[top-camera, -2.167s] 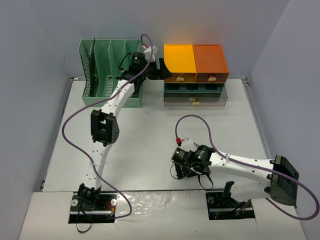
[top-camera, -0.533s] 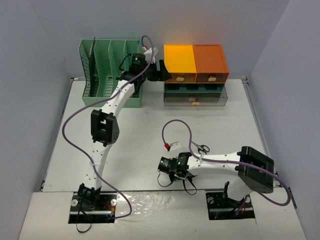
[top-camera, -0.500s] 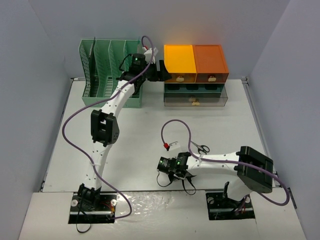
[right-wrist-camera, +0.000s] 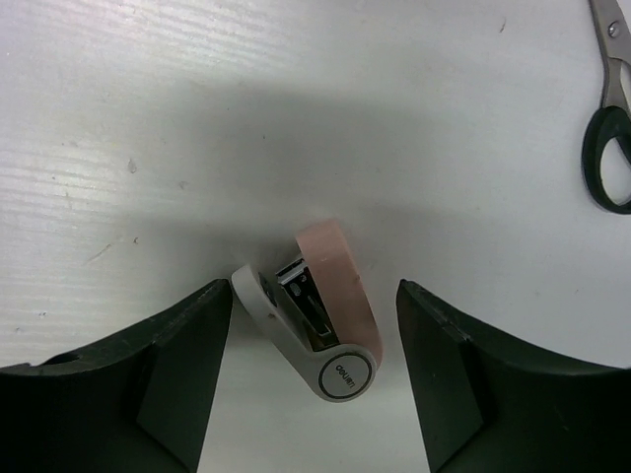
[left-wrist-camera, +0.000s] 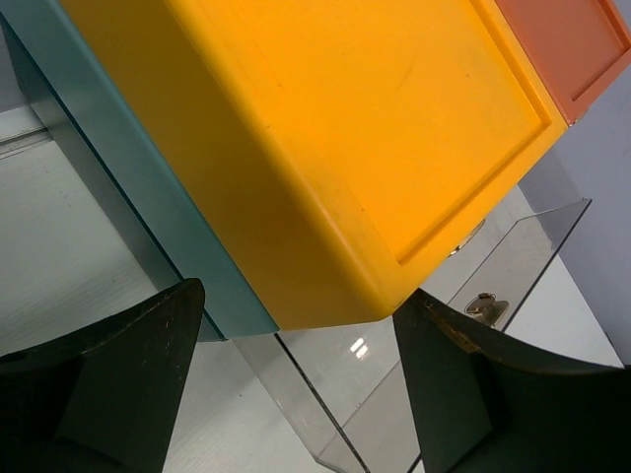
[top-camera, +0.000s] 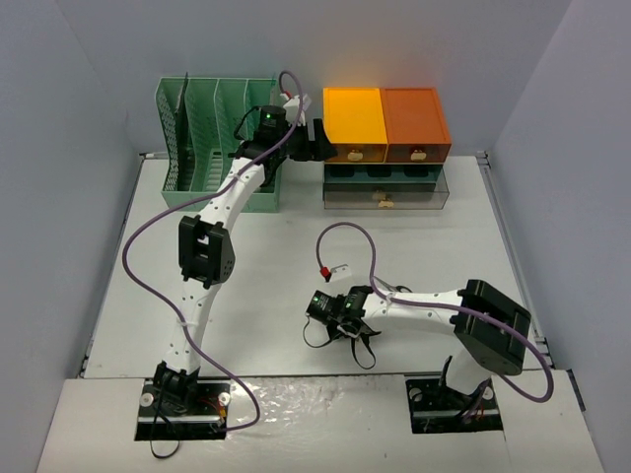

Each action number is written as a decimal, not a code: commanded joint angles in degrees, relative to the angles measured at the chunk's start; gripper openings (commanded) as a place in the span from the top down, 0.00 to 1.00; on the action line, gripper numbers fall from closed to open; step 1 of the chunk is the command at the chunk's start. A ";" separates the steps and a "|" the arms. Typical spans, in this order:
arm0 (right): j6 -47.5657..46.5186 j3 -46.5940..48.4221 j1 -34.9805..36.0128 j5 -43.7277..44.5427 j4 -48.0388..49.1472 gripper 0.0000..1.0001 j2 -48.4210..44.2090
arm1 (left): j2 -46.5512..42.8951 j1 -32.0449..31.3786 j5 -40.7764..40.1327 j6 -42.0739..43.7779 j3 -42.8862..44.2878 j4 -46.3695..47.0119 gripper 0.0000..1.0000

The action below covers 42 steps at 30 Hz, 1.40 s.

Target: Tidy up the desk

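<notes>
Yellow plastic fills the left wrist view: that's the yellow drawer (left-wrist-camera: 325, 138) right up close. The left pincer (left-wrist-camera: 296, 384) is spread wide, one dark finger on either side of the drawer's near corner, and neither is seen touching it. Under the drawer runs a teal frame (left-wrist-camera: 118, 187), and below that a clear drawer (left-wrist-camera: 463, 286).

From above, the left arm stretches to the far edge of the surface (top-camera: 276, 246), with its pincer between the green file rack (top-camera: 212, 128) and the drawer unit (top-camera: 386, 148).

Over to the right arm: it's folded low across the near part of the surface, wrist pointing left. The right pincer (right-wrist-camera: 313, 296) is spread too, pinching nothing. A stapler (right-wrist-camera: 320, 330) lies flat on the surface in the gap between the fingers, with a pink top, a white body and its round end towards the camera. Its white tip sits just beside one finger; whether they touch, I cannot tell.

Scissors (right-wrist-camera: 613, 69) lie at the top right corner of that view, well apart from the stapler, with dark handles and steel blades. The surface itself spreads pale and matte under everything.
</notes>
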 commanded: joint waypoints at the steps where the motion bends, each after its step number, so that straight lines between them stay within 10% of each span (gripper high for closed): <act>1: -0.25 0.93 -0.07 -0.60 -0.59 0.37 -1.80 | -5.59 0.97 -0.06 0.91 0.35 2.50 0.27; 42: 4.76 -3.70 1.60 -1.47 0.07 0.46 -4.60 | -5.86 1.07 0.20 0.39 0.08 3.18 0.27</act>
